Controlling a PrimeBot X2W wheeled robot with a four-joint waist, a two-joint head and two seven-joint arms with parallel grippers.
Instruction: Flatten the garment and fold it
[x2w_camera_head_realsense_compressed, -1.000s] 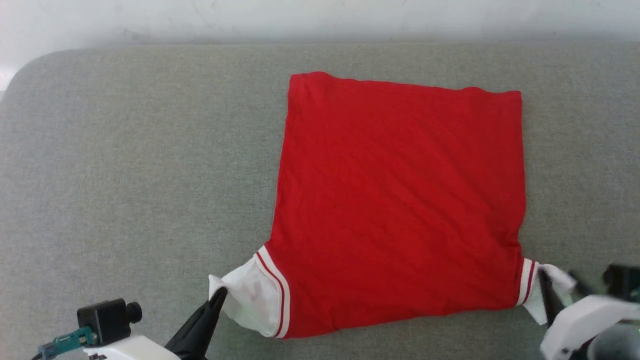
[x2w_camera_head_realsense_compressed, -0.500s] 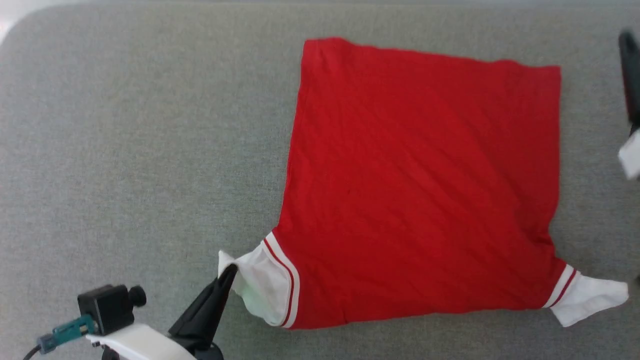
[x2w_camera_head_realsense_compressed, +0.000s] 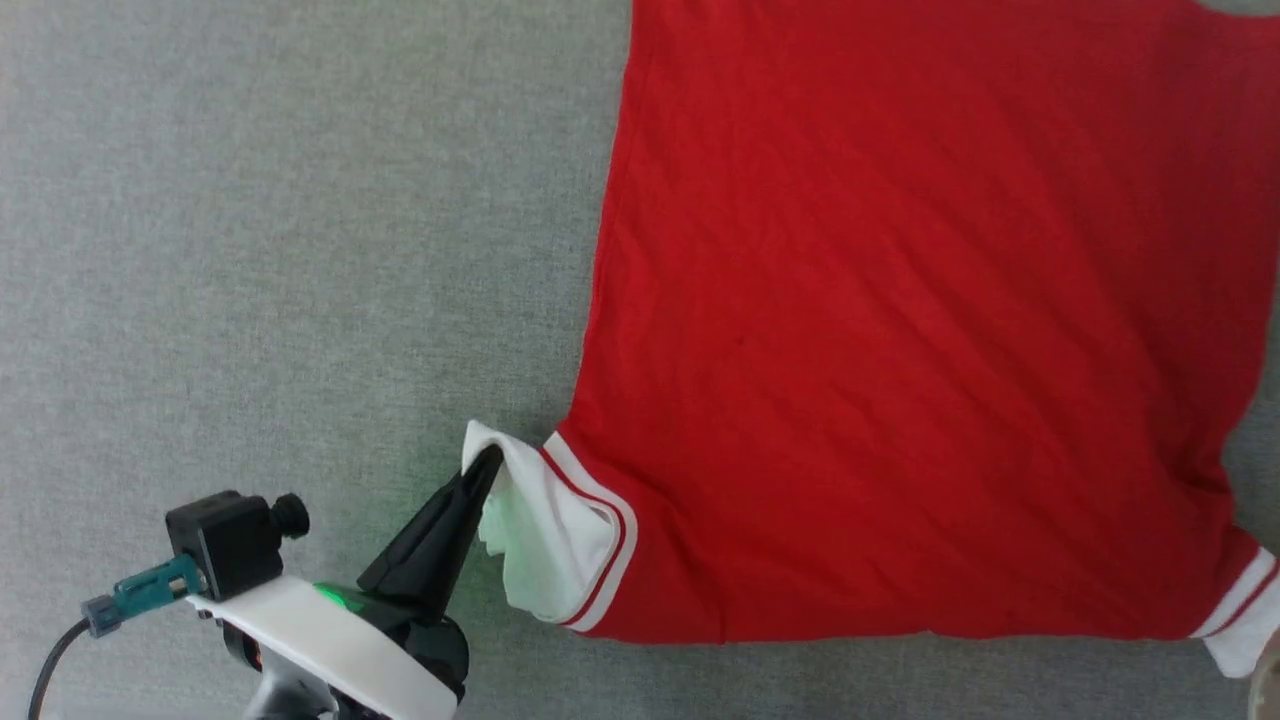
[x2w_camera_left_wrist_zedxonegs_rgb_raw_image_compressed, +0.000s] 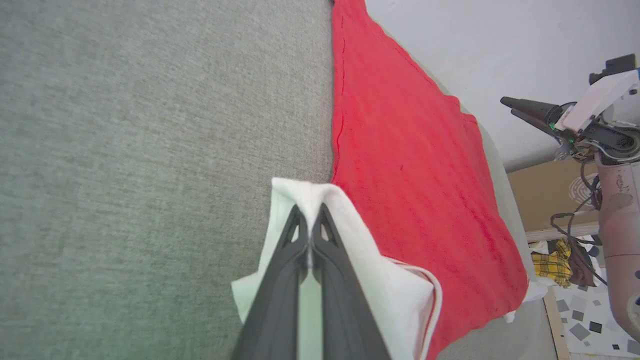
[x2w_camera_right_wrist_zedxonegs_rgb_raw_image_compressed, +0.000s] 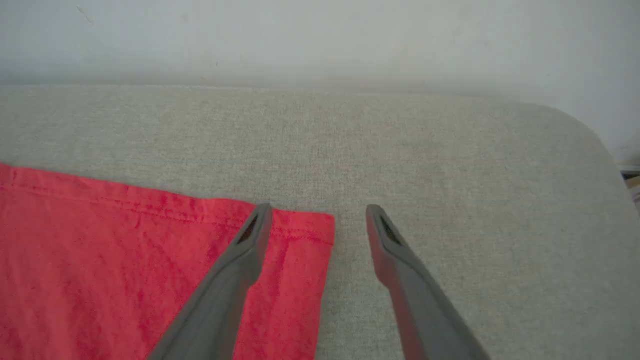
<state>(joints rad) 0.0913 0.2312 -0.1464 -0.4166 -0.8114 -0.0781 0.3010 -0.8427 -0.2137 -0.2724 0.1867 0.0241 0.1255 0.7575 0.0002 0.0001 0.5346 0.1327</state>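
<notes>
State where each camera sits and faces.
Head view: on the head, looking down at the garment on the grey cushion; left gripper lower left.
Left wrist view: along the left gripper, shut on the white sleeve; right gripper at far right.
Right wrist view: along the open right gripper, over a red corner, toward the wall.
All three share the garment.

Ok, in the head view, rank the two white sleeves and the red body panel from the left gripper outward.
1. Left white sleeve, pinched in the left gripper, lower left.
2. Red body panel, centre and right.
3. Right white sleeve, far lower right corner.
</notes>
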